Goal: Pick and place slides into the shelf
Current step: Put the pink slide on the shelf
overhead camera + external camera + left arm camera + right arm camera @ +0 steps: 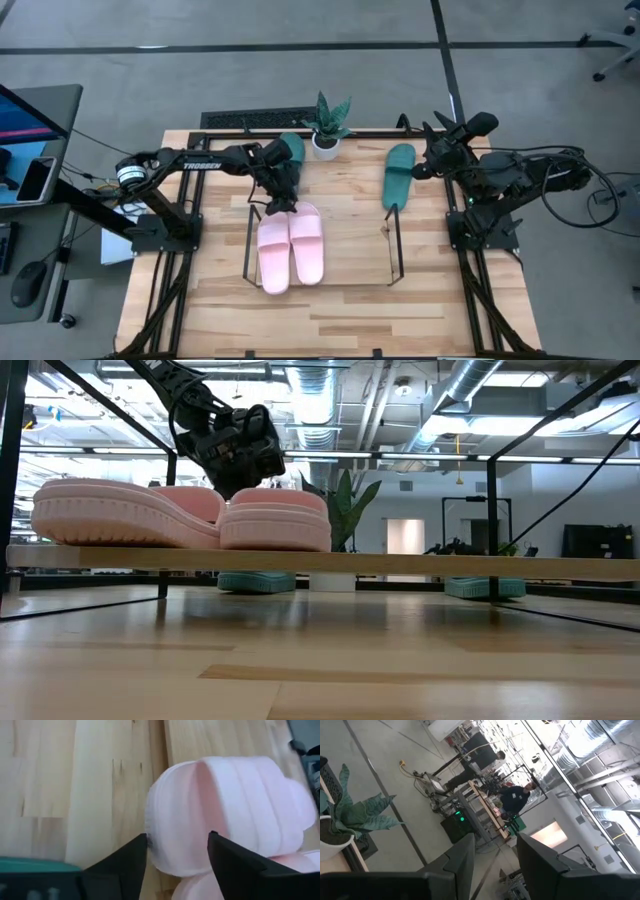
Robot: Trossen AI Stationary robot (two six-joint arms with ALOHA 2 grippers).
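Slides (291, 247) lie paired; potted plant (328, 125) seemingly clear behind.

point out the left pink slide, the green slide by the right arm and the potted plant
left pink slide (273, 255): high view, on its wide strap
green slide by the right arm (398, 172): high view, middle of the sandal
potted plant (327, 143): high view, on the white pot

The high view looked straight down on the tabletop (340, 290), the low view level across it, both sharing the pink slides (291, 247), which the left wrist view saw close up.
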